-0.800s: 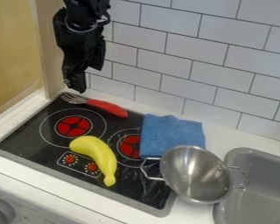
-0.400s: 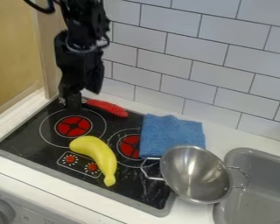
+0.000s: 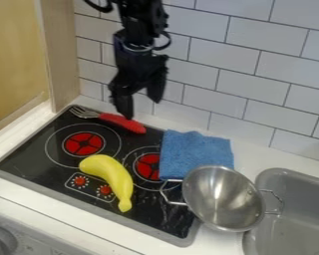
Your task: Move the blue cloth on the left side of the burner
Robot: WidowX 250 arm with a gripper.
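Blue cloth is seen between two and three o'clock from the first burner, laid partly over the cooktop and partly over the white table; that burner's outer ring is partly covered by it. The black end effector is held above the cooktop's rear edge, at twelve o'clock from the same burner, with its fingers spread apart and nothing pinched between them. At one o'clock from the second burner, a fork is laid along the rear of the cooktop, its red handle pointed toward four o'clock and its end placed near the cloth. A yellow banana is set at five o'clock from the second burner. At five o'clock from the cloth, a metal pan is placed across the cooktop's edge, its bowl tilted and two wire handles fitted to it. Between three and four o'clock from the pan, a grey sink is set into the table. Behind everything, the wall is covered with pale tiles.
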